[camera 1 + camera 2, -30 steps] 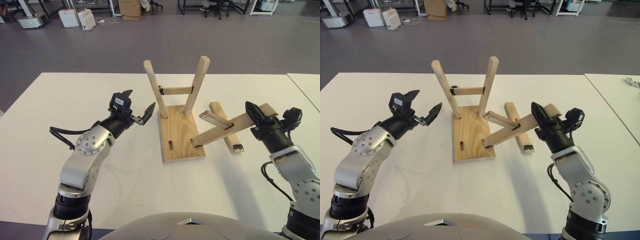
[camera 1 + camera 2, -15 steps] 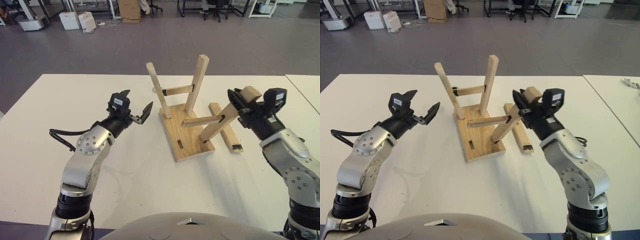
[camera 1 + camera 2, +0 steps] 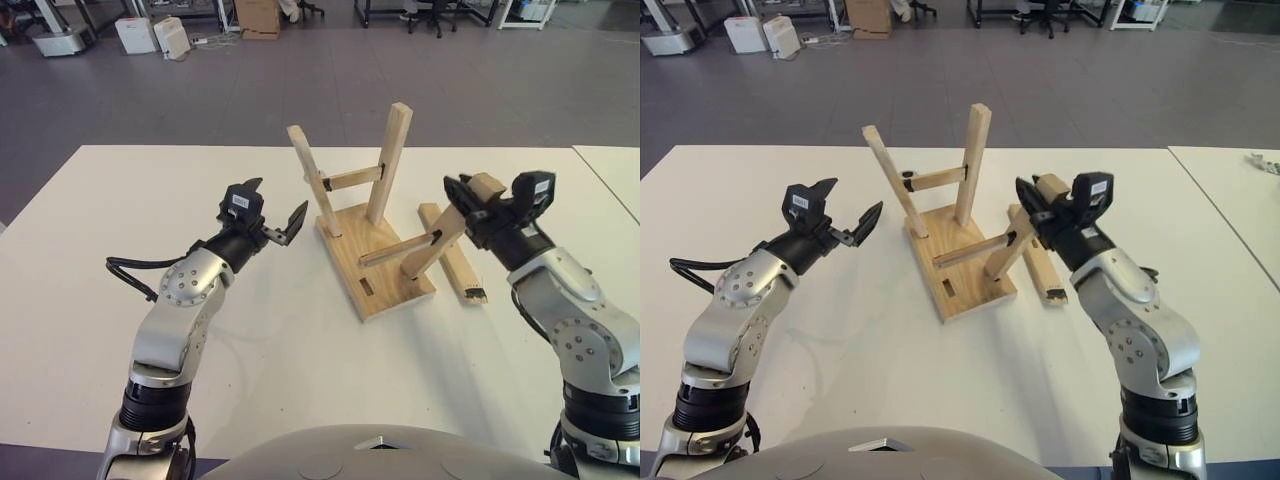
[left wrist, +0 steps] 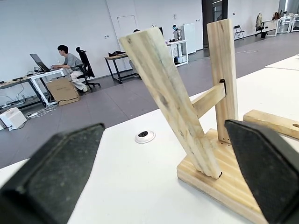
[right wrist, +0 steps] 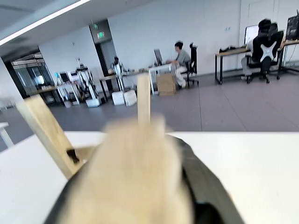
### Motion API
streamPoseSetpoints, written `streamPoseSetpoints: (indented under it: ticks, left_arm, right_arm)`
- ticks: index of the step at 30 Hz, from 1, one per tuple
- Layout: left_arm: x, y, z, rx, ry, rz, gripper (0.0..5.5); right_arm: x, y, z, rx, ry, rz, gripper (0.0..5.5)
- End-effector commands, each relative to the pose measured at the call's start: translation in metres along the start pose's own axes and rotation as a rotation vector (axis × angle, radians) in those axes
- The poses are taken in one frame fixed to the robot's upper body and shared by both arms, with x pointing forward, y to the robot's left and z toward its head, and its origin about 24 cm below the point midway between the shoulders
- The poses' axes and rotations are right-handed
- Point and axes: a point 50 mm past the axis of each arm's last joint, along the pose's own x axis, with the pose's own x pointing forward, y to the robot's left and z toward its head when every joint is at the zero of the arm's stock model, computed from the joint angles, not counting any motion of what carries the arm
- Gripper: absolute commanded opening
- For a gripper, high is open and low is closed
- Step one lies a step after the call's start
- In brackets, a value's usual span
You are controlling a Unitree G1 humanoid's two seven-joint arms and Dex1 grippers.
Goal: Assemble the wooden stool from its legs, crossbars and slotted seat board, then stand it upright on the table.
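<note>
The slotted seat board (image 3: 372, 272) lies flat on the white table (image 3: 90, 250), turned at an angle. Two legs (image 3: 311, 181) (image 3: 388, 163) stand up from its far end, joined by a crossbar (image 3: 352, 180). My right gripper (image 3: 478, 202) is shut on the top of a third leg (image 3: 436, 240), which leans steeply with its foot on the board's right side; a crossbar (image 3: 385, 252) sticks out from it. My left gripper (image 3: 271, 212) hangs open just left of the stool; its pads (image 4: 56, 163) frame the near leg (image 4: 170, 105).
A loose wooden leg (image 3: 456, 264) lies on the table right of the board, under the held leg. A cable port (image 4: 144, 136) sits in the tabletop behind the stool. A second table's corner (image 3: 612, 165) is at far right.
My right gripper swung the third leg from a low slant to a steep one and brought its top left, its foot still in the board. The seat board with its two legs rotated. The left arm barely moved.
</note>
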Motion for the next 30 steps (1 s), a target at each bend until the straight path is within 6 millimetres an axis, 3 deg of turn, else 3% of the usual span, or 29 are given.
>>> streamPoseSetpoints:
  ticks: [1, 5, 7, 9, 12, 14, 17, 19, 28, 30]
  left_arm:
    - [0.003, 0.004, 0.002, 0.01, -0.012, 0.019, 4.72]
    - [0.003, 0.006, 0.001, 0.007, -0.016, 0.031, 4.72]
    - [0.005, 0.006, 0.001, 0.007, -0.017, 0.031, 4.72]
    - [0.007, 0.005, 0.001, 0.014, -0.022, 0.027, 4.72]
    - [0.009, 0.006, 0.001, 0.018, -0.023, 0.035, 4.72]
    - [0.009, 0.006, 0.0, 0.022, -0.02, 0.03, 4.72]
    - [0.01, 0.005, -0.001, 0.024, -0.017, 0.024, 4.72]
    - [0.011, 0.005, 0.0, 0.026, -0.017, 0.02, 4.72]
    - [0.012, 0.003, -0.001, 0.034, -0.012, 0.015, 4.72]
    - [0.014, 0.004, 0.008, 0.005, -0.045, 0.014, 4.72]
  right_arm:
    - [0.005, 0.011, 0.032, -0.014, -0.131, 0.078, 2.3]
    - [0.008, -0.009, 0.104, 0.025, -0.382, 0.069, 3.06]
    - [0.015, -0.028, 0.106, 0.005, -0.335, -0.009, 3.48]
    - [0.019, -0.053, 0.066, -0.078, -0.106, -0.138, 3.84]
    - [0.0, -0.077, -0.027, -0.08, 0.313, -0.253, 3.89]
    - [-0.012, -0.076, -0.063, -0.053, 0.461, -0.25, 3.89]
    - [-0.022, -0.067, -0.098, -0.098, 0.63, -0.202, 3.89]
    - [-0.026, -0.062, -0.111, -0.105, 0.688, -0.178, 3.89]
    - [-0.037, -0.078, -0.125, -0.305, 0.826, -0.254, 2.27]
    - [-0.019, -0.085, -0.102, -0.263, 0.611, -0.295, 2.12]
